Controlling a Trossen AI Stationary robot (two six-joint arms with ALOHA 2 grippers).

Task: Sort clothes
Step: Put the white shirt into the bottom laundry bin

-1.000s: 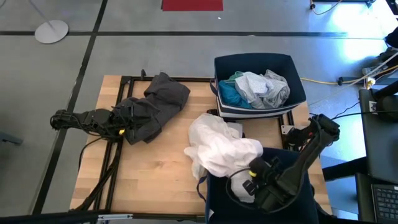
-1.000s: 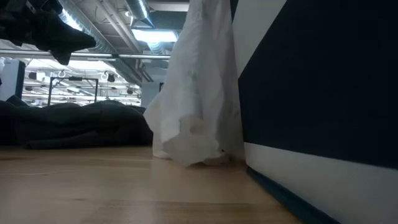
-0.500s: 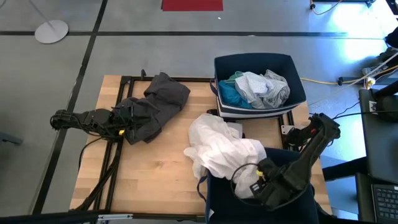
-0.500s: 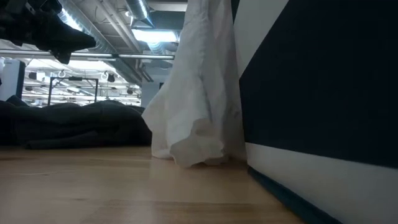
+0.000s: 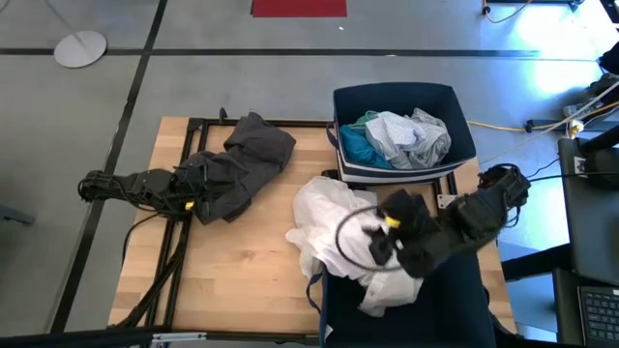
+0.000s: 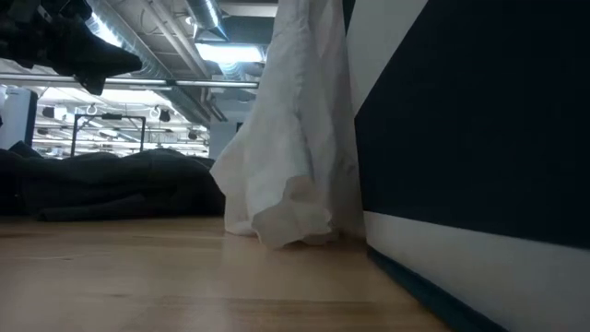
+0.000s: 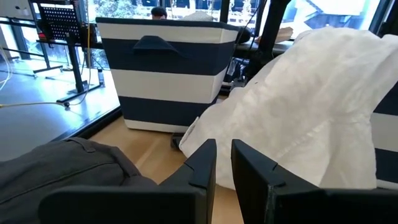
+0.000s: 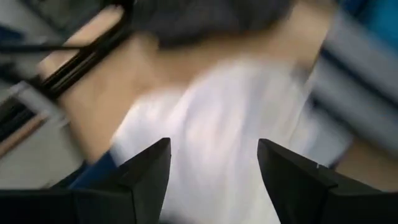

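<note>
Sorting the white shirt: it drapes over the near bin's rim at the tabletop's near-right corner. The right gripper has its jaws released above it and should regrasp the overhang; left gripper jaws slightly open, empty.

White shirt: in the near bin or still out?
Half in. The white shirt is draped over the near bin's rim: one end inside, most of it on the table, hem touching the wood in the low view.

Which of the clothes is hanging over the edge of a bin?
The white garment. It drapes over the near bin's rim, part inside, part on the table. The dark grey one lies flat on the table, and the turquoise and pale ones sit inside the far bin.
</note>
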